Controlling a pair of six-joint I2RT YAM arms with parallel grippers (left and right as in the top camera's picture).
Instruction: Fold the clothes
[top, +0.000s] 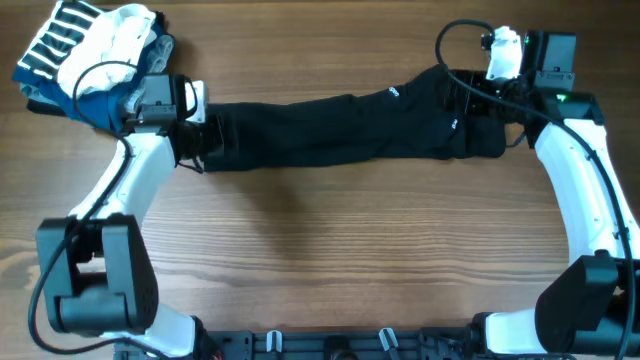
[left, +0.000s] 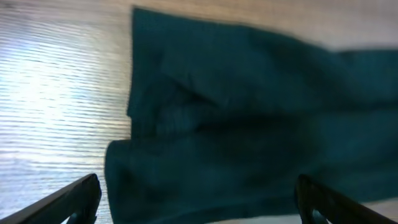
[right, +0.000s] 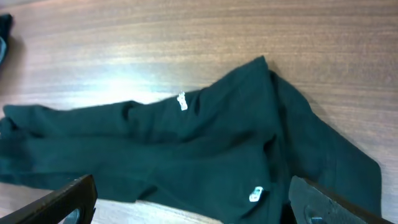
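The black garment lies as a long narrow band across the far half of the table, with small pale marks near its right part. My left gripper is open over its left end, which fills the left wrist view. My right gripper is open over its right end. In the right wrist view the fabric spreads below the fingers, with two pale marks showing. Neither gripper holds cloth.
A pile of other clothes, striped, white and blue, sits at the far left corner, just behind my left arm. Bare wooden table stretches from the garment to the front edge.
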